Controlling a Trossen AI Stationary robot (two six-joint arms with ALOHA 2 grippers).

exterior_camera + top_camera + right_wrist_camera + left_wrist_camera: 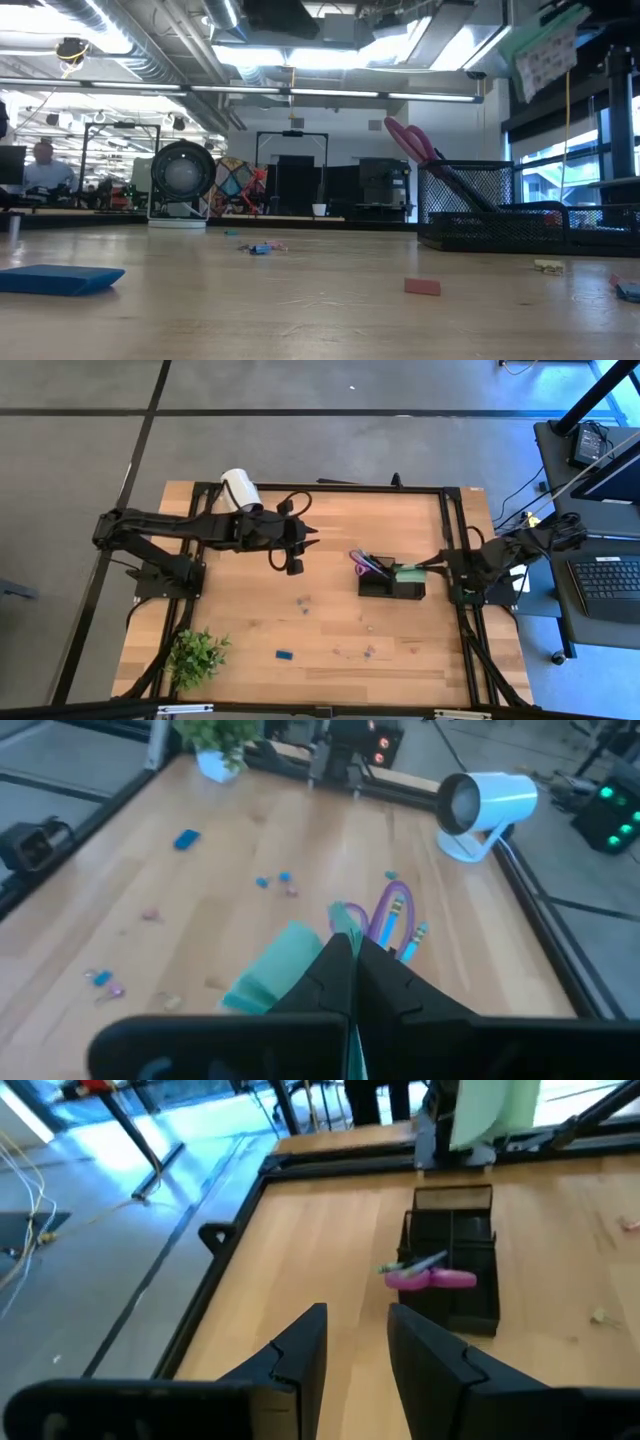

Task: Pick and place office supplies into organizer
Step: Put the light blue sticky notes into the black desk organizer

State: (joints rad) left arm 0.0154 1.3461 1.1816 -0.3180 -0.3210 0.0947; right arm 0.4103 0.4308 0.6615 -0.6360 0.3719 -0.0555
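The black mesh organizer stands right of the table's middle. Purple-handled scissors and pens stick out of its taller part. My right gripper hangs over the organizer's right end, shut on the light green notepad, which also shows high up in the low view. My left gripper hovers open over the bare table left of the organizer, with nothing between its fingers. A blue block and tiny clips lie on the table. My right gripper pinches the notepad between its two shut fingers at one edge. The fingers come from the table's right, slanting down. The pad hangs below them, lifted clear above the organizer.
A white cylinder stands at the far left of the table and a small potted plant at the near left corner. More small clips lie near the front. Black rails frame the table's edges.
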